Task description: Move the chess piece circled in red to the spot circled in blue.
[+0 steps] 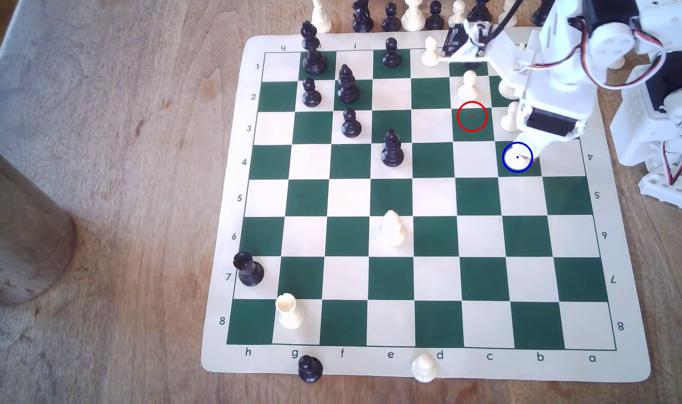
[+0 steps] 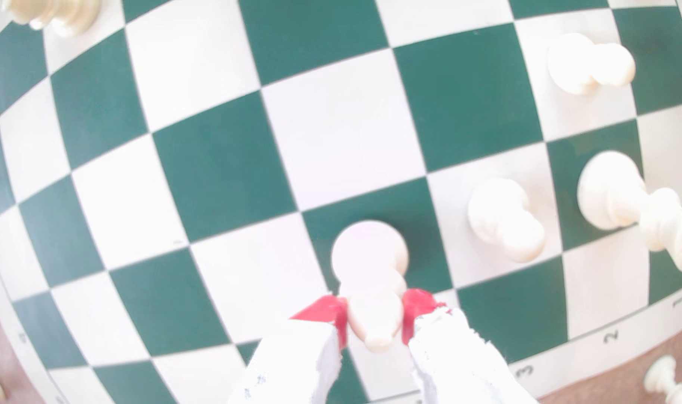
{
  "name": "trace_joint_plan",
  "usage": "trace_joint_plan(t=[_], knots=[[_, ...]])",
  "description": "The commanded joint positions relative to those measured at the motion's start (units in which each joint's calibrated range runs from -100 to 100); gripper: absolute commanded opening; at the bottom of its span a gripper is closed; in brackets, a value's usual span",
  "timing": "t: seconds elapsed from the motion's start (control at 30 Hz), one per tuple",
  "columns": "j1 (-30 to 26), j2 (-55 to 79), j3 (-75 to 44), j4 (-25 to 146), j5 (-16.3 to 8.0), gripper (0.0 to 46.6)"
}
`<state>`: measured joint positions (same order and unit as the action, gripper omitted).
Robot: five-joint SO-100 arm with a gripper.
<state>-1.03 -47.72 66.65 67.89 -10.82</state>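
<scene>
The cream bishop (image 1: 516,160) stands upright with its round base inside the blue ring, on the dark green spot circled in blue (image 1: 501,171). My gripper (image 1: 533,149) comes down on it from the exterior view's right. In the wrist view the gripper (image 2: 374,310) is shut on the bishop (image 2: 370,252). Its red pads (image 2: 333,310) press both sides of the pointed head, and the base rests on the dark green square (image 2: 421,217). The red-ringed square (image 1: 472,116) is a bare dark green square one step diagonally away.
Cream pawns (image 1: 468,85) (image 1: 510,116) stand close behind the gripper, seen near the bishop as pawns (image 2: 502,221) (image 2: 588,64) beside a taller cream piece (image 2: 611,194). A black bishop (image 1: 392,149) and a cream piece (image 1: 391,229) stand mid-board. The arm's base (image 1: 662,116) sits off the board's right edge.
</scene>
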Motion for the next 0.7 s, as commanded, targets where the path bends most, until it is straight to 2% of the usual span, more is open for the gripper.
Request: trace_joint_plan(t=[0.0,0.13,0.27,0.57,0.6,0.63,0.67], knots=[[0.8,0.3,-0.8,-0.5,0.5,0.3],[1.1,0.4,-0.8,-0.8,0.6,0.4],[1.5,0.6,-0.8,-1.4,0.5,9.2],[2.2,3.3,-1.8,-1.1,1.1,15.0],[2.2,3.3,-1.8,-1.0,1.1,17.0],[2.3,2.9,-2.0,-0.6,1.1,21.8],[2.3,2.6,-2.3,0.1,1.1,23.0]])
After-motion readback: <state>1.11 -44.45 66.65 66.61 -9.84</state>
